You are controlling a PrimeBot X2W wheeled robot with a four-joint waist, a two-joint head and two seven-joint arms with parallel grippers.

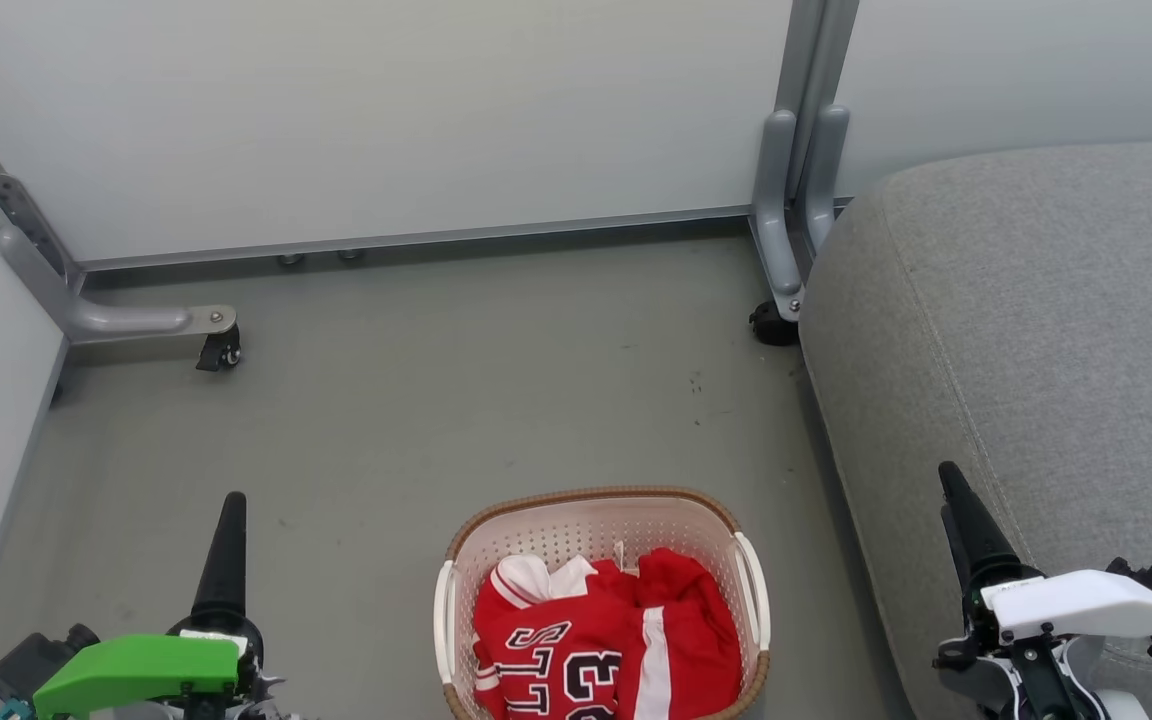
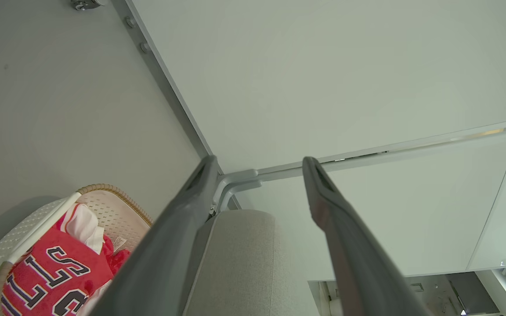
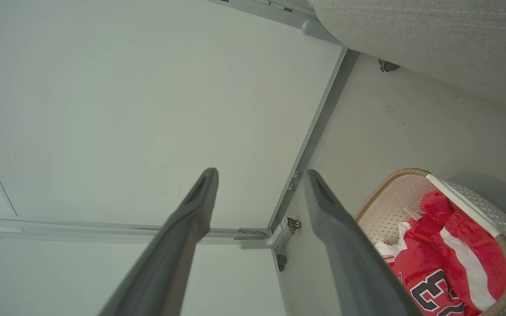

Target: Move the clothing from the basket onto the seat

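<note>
The cream perforated basket [image 1: 586, 497] with a brown rim stands on the floor at the bottom centre of the head view. Inside it lies the red clothing [image 1: 606, 640]: a jersey with black letters and numbers, and a piece with a white stripe. The big grey seat [image 1: 1036, 350] is to the basket's right. My left gripper [image 1: 233, 500] hangs to the left of the basket, and my right gripper [image 1: 948, 475] is over the seat's front edge. Both are open and empty, as the wrist views confirm for the left gripper [image 2: 258, 160] and the right gripper [image 3: 260, 172]. Each wrist view also catches the basket [image 2: 117, 206] [image 3: 393, 197] and the clothing [image 2: 51, 272] [image 3: 450, 245].
Pale partition panels wall off the far side and the left. Their grey metal feet carry casters, one at the left [image 1: 219, 350] and one beside the seat's corner [image 1: 771, 325]. Grey floor [image 1: 496, 400] stretches between the basket and the panels.
</note>
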